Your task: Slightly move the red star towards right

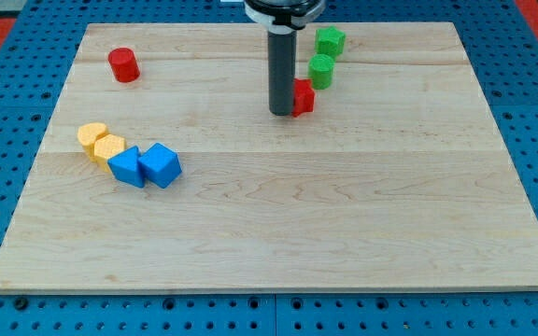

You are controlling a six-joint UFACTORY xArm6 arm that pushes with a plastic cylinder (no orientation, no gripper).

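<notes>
The red star (304, 97) lies on the wooden board (344, 215) near the view's top centre, partly hidden by my rod. My tip (280, 113) rests on the board directly at the star's left side, touching or nearly touching it. A green block (321, 70) sits just above and right of the star, close to it. Another green block (330, 41) lies further up near the board's top edge.
A red cylinder (123, 64) stands at the upper left. At the left, two orange blocks (92, 137) (110, 148) and two blue blocks (127, 166) (161, 165) form a touching row. A blue pegboard (7, 56) surrounds the board.
</notes>
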